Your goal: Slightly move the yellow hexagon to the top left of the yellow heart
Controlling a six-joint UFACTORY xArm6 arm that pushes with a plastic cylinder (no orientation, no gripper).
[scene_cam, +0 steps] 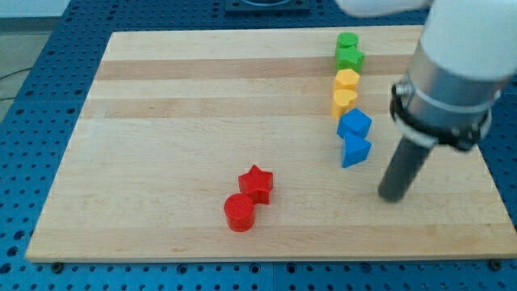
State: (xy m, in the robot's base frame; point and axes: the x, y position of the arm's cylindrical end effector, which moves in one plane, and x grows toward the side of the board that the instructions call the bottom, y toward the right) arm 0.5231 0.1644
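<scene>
Board: pale wooden table top (pixel 202 105), set on a blue perforated bench (pixel 48 48).

Right-hand column, top to bottom, well inside the board's right edge: green round block (pixel 347 41) touching green star-like block (pixel 350 58); yellow hexagon block (pixel 346 79) touching the top of the yellow heart block (pixel 344 102); blue cube-like block (pixel 354 124) touching blue triangular block (pixel 355 150).

Lower centre: red star block (pixel 256 183) touching red cylinder block (pixel 239 212), near the bottom edge.

Open room: broad bare wood to the view's left of the column.

Arm: white-and-grey housing (pixel 448 73) at the view's upper right; dark rod upright. My tip (pixel 393 196) sits right of and below the blue triangular block, apart from all blocks, holding nothing.
</scene>
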